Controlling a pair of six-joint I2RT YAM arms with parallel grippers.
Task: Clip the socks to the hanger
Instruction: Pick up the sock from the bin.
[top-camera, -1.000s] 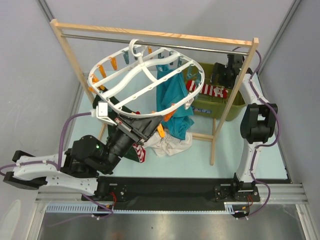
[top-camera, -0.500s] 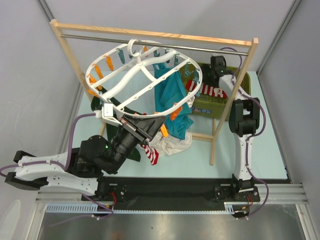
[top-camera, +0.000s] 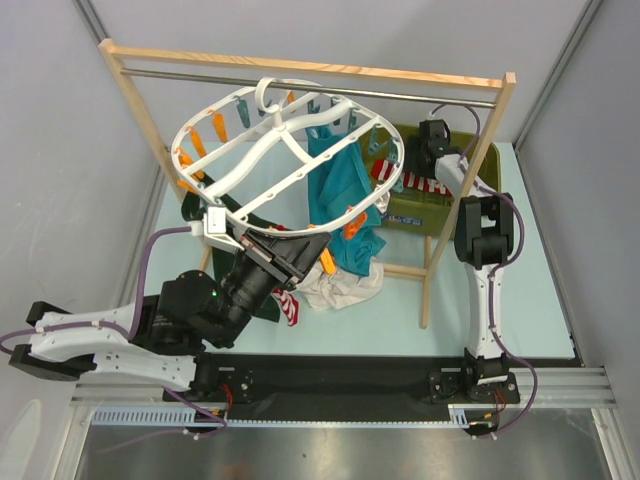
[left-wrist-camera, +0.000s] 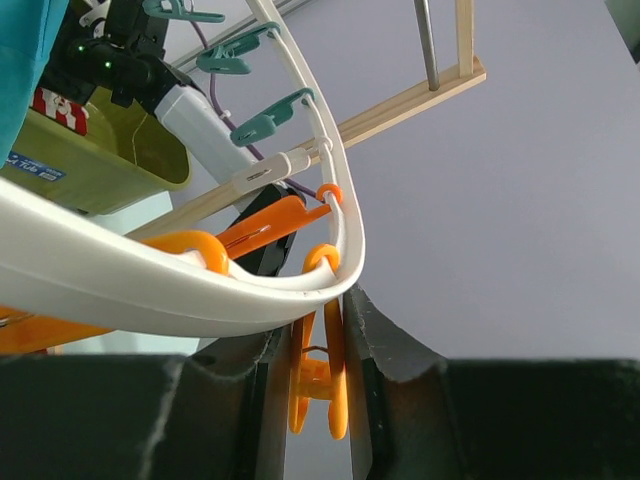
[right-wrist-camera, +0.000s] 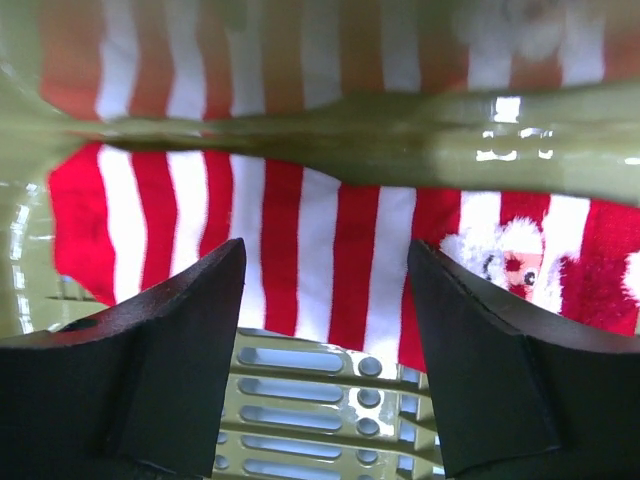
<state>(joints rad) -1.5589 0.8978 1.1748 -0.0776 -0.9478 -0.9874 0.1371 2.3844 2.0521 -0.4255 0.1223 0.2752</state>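
The hanger (top-camera: 283, 128) is a round white frame hanging tilted from the rod by its hook. My left gripper (top-camera: 305, 250) is under its near rim (left-wrist-camera: 150, 290), shut on an orange clip (left-wrist-camera: 335, 390) that hangs from that rim. One red-and-white striped sock (top-camera: 425, 183) lies in the green bin. My right gripper (right-wrist-camera: 325, 255) hovers open just over that sock (right-wrist-camera: 300, 235), one finger on each side, not touching it. Part of another striped sock (top-camera: 288, 306) shows on the table beside my left arm.
A wooden rack (top-camera: 300, 68) with a metal rod spans the back, and its right post stands just in front of the green bin (top-camera: 440, 215). A teal garment (top-camera: 340, 200) hangs from the hanger. White cloth (top-camera: 335, 285) and a dark green garment (top-camera: 200, 210) lie below.
The right gripper has come left and down into the bin over the sock, its jaws narrowing. The hanger swung slightly left while the left gripper barely moved, and the striped sock by the left arm shifted.
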